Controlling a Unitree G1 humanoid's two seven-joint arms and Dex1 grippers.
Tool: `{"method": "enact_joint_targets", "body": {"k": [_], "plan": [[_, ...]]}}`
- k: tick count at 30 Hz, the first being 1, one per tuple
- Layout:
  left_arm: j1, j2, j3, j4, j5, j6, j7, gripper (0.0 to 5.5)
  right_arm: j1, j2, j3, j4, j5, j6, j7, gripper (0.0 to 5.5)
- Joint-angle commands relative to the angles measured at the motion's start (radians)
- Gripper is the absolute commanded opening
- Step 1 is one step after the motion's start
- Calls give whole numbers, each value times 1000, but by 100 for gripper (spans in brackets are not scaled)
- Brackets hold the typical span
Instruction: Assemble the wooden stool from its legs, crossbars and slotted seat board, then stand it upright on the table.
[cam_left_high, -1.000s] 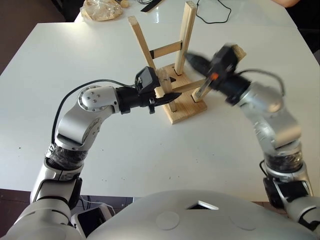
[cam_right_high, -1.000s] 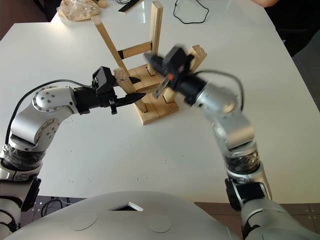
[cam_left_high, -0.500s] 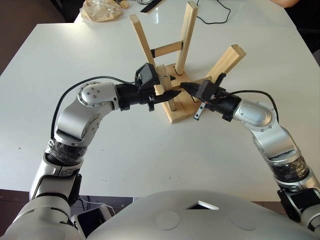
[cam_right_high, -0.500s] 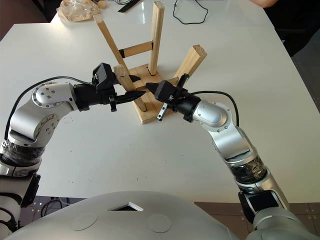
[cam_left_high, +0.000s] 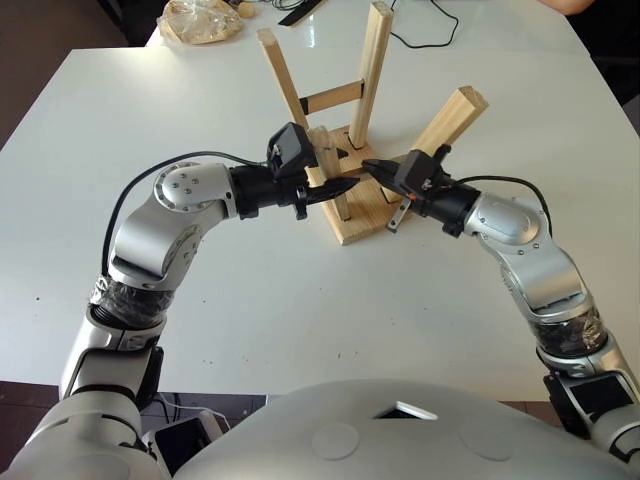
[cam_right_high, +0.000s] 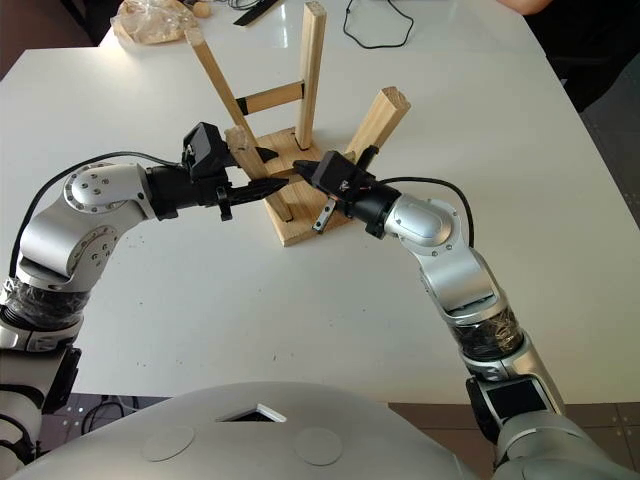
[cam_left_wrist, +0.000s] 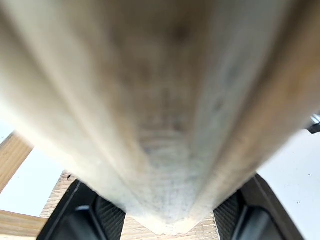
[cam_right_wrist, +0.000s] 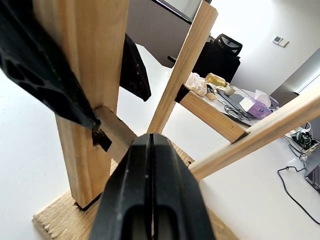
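Observation:
The stool lies upside down with its seat board (cam_left_high: 362, 225) flat on the table. Two back legs (cam_left_high: 372, 70) stand up, joined by a crossbar (cam_left_high: 332, 98), and a third leg (cam_left_high: 450, 118) leans out to the right. My left gripper (cam_left_high: 338, 186) is shut on the short front leg (cam_left_high: 325, 172), which blurs close in the left wrist view (cam_left_wrist: 160, 125). My right gripper (cam_left_high: 370, 166) comes in from the right, shut on nothing. Its tips (cam_right_wrist: 150, 139) sit just beside that front leg (cam_right_wrist: 80, 75), close to a crossbar.
A crumpled bag (cam_left_high: 205, 18) and a black cable (cam_left_high: 430, 35) lie at the table's far edge. The white table top (cam_left_high: 300, 300) is open in front of the stool and to both sides.
My right arm swung down from above the stool and brought its shut gripper low, next to the front leg. My left gripper stayed on that leg, shifting only slightly.

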Motion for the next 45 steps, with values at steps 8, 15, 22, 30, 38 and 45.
{"method": "enact_joint_targets", "body": {"k": [8,15,22,30,38,45], "plan": [[100,-10,28,56,6,52,18,204,-53,27,6,23,-1,27,15,0],[101,-5,14,57,32,53,7,204,-52,36,3,39,-19,13,22,0],[60,16,-17,60,43,104,-5,204,-261,142,-323,-52,313,134,-50,0],[0,56,-87,136,77,86,-81,204,-282,-176,-575,254,207,11,-36,0],[-35,39,-80,185,66,27,-127,204,-87,-41,-170,65,145,-53,61,0],[30,83,-19,204,50,-101,-214,204,-26,1,-157,-156,380,93,124,0]]}}
